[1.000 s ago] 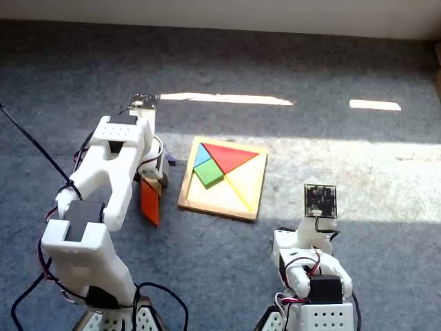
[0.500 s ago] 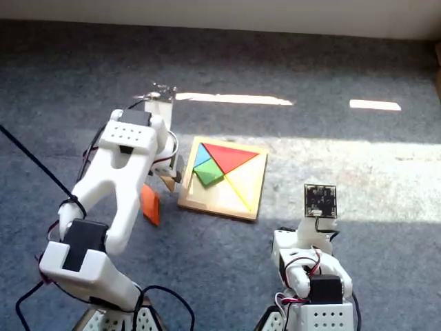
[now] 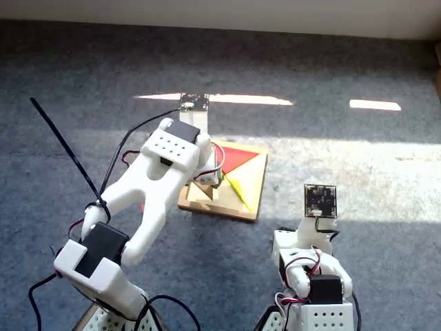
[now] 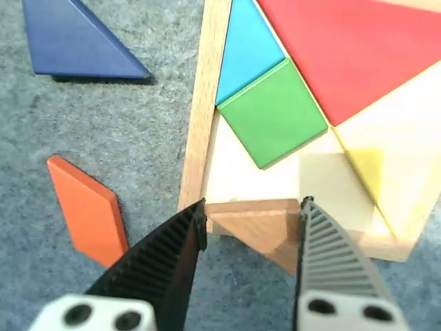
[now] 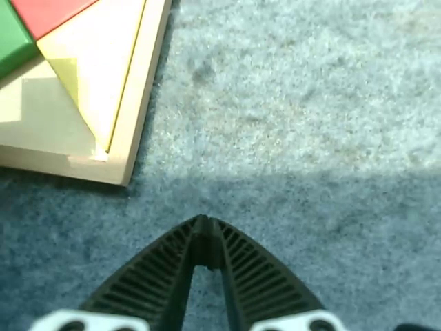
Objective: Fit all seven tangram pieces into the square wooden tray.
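My left gripper (image 4: 251, 210) is shut on a plain wooden triangle (image 4: 256, 226), held over the corner rim of the square wooden tray (image 4: 200, 138). Inside the tray lie a light blue triangle (image 4: 244, 48), a green square (image 4: 274, 114), a large red triangle (image 4: 344, 48) and a yellow triangle (image 5: 93, 65). On the carpet beside the tray are a dark blue triangle (image 4: 76, 41) and an orange parallelogram (image 4: 88, 210). In the high view the left arm (image 3: 162, 172) covers the tray's (image 3: 260, 186) left part. My right gripper (image 5: 207, 241) is shut and holds nothing, over carpet near a tray corner (image 5: 127, 176).
The right arm (image 3: 313, 269) sits folded at the front right, its camera board (image 3: 320, 200) beside the tray. Grey-blue carpet surrounds the tray, with sunlit strips (image 3: 375, 105) at the back.
The left arm swung right from beside the orange parallelogram to above the tray's left corner, carrying the wooden triangle. The right arm stayed still.
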